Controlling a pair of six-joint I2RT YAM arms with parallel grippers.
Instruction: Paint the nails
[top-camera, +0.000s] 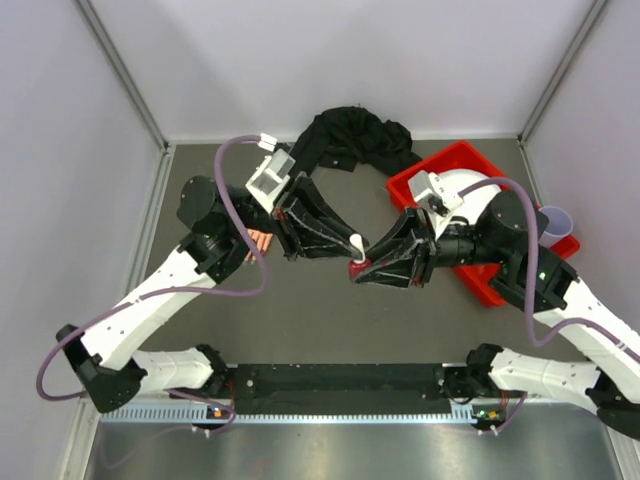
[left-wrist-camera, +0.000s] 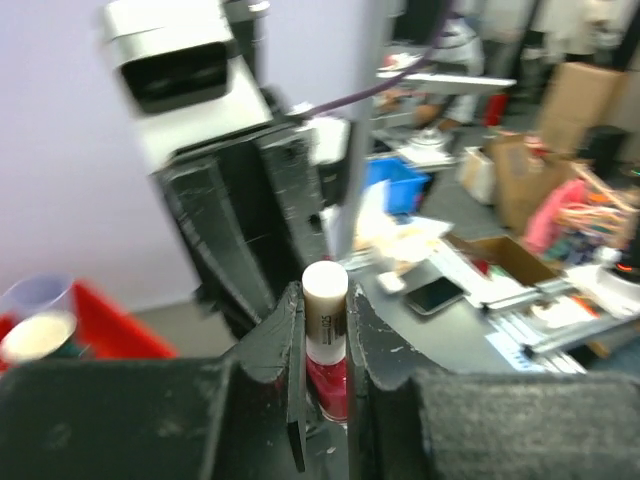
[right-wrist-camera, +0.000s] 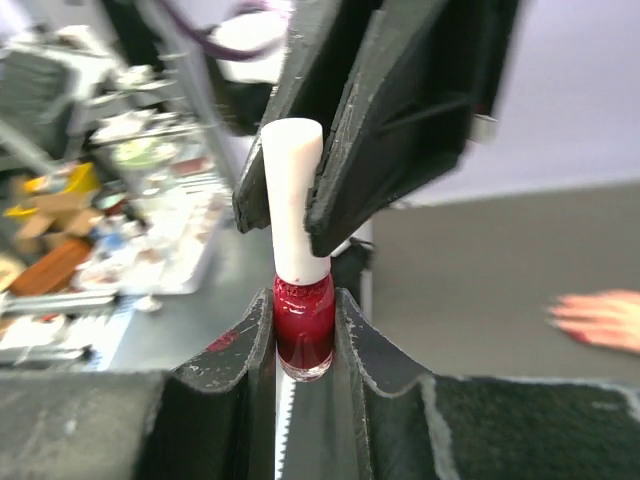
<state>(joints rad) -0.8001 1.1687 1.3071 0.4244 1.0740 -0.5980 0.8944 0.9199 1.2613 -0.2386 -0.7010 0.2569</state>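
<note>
A small red polish bottle (top-camera: 358, 266) with a white cap (top-camera: 356, 243) is held above the table's middle between both grippers. My right gripper (top-camera: 360, 272) is shut on the red glass body (right-wrist-camera: 303, 322). My left gripper (top-camera: 352, 246) is shut on the white cap (left-wrist-camera: 325, 300), seen from above in the right wrist view (right-wrist-camera: 292, 205). The peach mannequin hand (top-camera: 262, 240) lies left of centre, mostly hidden under my left arm. Its fingers (right-wrist-camera: 598, 320) show at the right edge of the right wrist view. The nails are too blurred to judge. Its black sleeve (top-camera: 350, 140) lies at the back.
A red tray (top-camera: 452, 165) lies at the back right under my right arm, with a pale cup (top-camera: 556, 218) beside it; both also show in the left wrist view, the tray (left-wrist-camera: 110, 335) and the cup (left-wrist-camera: 36, 328). Grey walls enclose the table on three sides.
</note>
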